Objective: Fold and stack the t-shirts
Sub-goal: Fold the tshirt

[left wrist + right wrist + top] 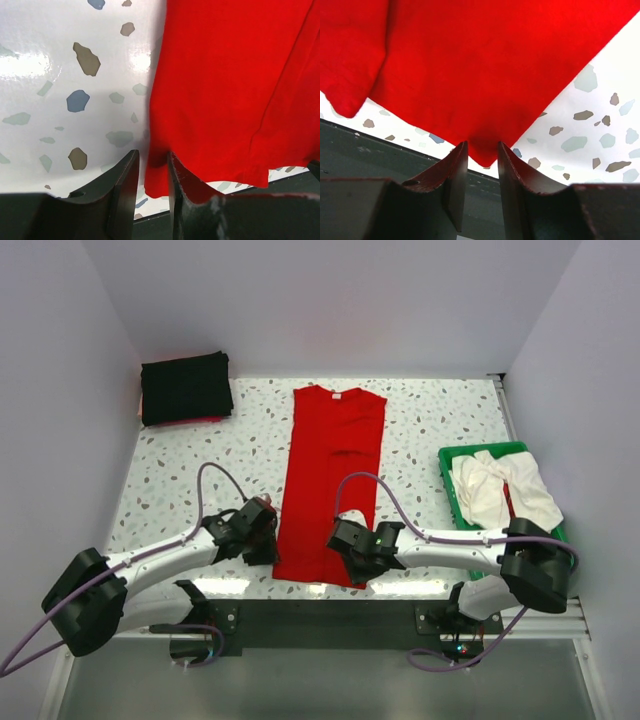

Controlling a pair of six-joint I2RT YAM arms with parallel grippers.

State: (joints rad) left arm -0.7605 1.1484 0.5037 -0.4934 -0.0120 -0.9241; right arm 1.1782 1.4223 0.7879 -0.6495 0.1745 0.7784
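Observation:
The red t-shirt point(330, 480) lies as a long narrow strip on the table, collar at the far end and hem at the near edge. My left gripper point(266, 543) is at its near left corner; in the left wrist view the jaws point(152, 154) stand a little apart with the red cloth point(230, 85) corner between them. My right gripper point(348, 545) is at the near right corner, its jaws point(482, 145) likewise apart around the tip of the red cloth point(485, 60). A folded black t-shirt point(186, 387) lies at the far left. A whitish t-shirt point(500, 490) is crumpled at the right.
The whitish shirt sits in a green plastic tray point(448, 456) at the table's right side. A sliver of reddish cloth point(200, 422) peeks from under the black shirt. The dark front rail point(320, 615) runs just beneath both grippers. Walls close in the table on three sides.

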